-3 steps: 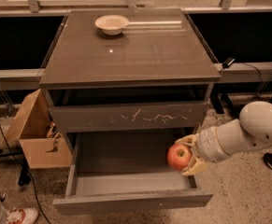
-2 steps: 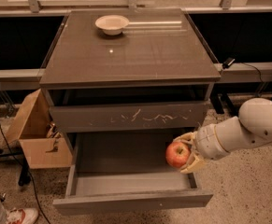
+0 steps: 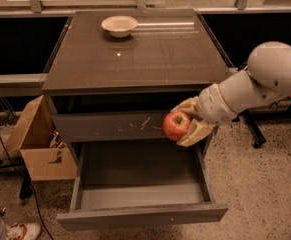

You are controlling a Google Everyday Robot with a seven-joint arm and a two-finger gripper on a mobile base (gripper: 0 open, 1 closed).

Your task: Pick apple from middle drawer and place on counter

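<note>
- Gripper (image 3: 186,124) sits right of centre frame, at the end of a pale arm (image 3: 250,86) coming in from the right edge; its fingers pinch the apple (image 3: 175,126) from above & below.
- Apple: red w/ a yellowish patch, held in the air, clear of the drawer floor. In frame it overlaps the right end of the scratched drawer front (image 3: 110,127), above the open drawer's right rear corner.
- Bottom of frame, nearest: middle drawer (image 3: 135,174) pulled out toward the cam, w/ plain dark grey front & smooth grey floor.
- Lower left corner: red & white shoe (image 3: 22,230) on the speckled floor (image 3: 255,184).
- Left of cabinet: cardboard box (image 3: 37,144), open on top; small items inside, can't tell what.
- Scratched drawer front is shut, directly above the open drawer, w/ white marks right of its middle.
- Counter (image 3: 145,59): glossy grey-brown top, upper centre, slightly reflective.
- Far end of counter, left of its middle: pale shallow bowl (image 3: 119,25), upright.
- Top edge: window frames behind the cabinet.
</note>
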